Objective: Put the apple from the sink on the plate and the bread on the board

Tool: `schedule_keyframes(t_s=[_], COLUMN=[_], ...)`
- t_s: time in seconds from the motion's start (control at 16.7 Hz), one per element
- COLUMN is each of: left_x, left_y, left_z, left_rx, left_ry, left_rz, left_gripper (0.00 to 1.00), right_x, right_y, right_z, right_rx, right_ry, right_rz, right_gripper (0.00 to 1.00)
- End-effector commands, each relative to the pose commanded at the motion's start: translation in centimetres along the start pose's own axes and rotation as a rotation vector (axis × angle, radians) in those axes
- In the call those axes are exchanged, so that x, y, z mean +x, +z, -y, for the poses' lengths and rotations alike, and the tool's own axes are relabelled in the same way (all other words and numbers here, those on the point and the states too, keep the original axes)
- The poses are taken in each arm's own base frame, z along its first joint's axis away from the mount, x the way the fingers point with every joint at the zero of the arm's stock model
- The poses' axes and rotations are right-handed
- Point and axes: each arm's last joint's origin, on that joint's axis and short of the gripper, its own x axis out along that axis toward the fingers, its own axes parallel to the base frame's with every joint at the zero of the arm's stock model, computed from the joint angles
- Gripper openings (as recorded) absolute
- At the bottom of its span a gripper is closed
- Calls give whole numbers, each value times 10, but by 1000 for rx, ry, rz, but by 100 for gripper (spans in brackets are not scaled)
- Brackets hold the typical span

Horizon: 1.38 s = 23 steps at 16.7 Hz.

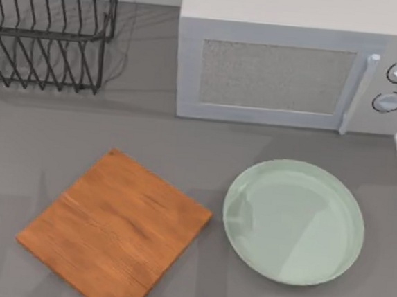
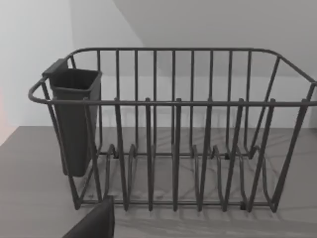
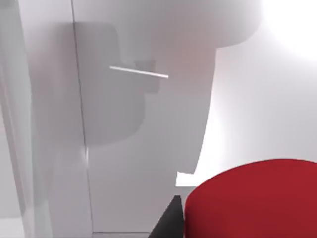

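Apple (image 3: 257, 198) sits against right gripper's dark fingers (image 3: 168, 220), apparently held.

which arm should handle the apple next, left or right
Right, probably. The right wrist view has the apple close against that arm's finger, while the left wrist view faces the dish rack. The plate sits bare.

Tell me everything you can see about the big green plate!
The plate is a large round dish, pale mint green and glossy, with a shallow raised rim. It lies flat on the grey table, toward the right side in the top view, in front of the microwave and beside the wooden board, not touching it. Nothing lies on it; soft shadows and reflections cross its surface.
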Motion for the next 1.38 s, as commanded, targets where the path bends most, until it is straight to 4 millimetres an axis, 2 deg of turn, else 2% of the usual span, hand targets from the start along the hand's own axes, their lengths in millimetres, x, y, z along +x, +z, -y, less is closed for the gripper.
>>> schedule_keyframes(t_s=[0.24, 0.54, 0.9, 1.2, 1.38], left_x=[0, 0, 0, 0, 0], left_y=[0, 0, 0, 0, 0], left_z=[0, 0, 0, 0, 0], left_rx=[0, 0, 0, 0, 0], left_ry=[0, 0, 0, 0, 0], left_rz=[0, 0, 0, 0, 0], left_gripper=[100, 100, 100, 100, 100], right_x=[-18, -32, -47, -63, -69], right_y=[-13, -48, -89, -106, -113], right_z=[-26, -78, -153, -228, -262], right_rx=[-11, -4, 26, 15, 4], right_ry=[-10, -28, -84, -63, -19], right_rz=[-35, -155, -225, -112, -37], right_gripper=[0, 0, 0, 0, 0])
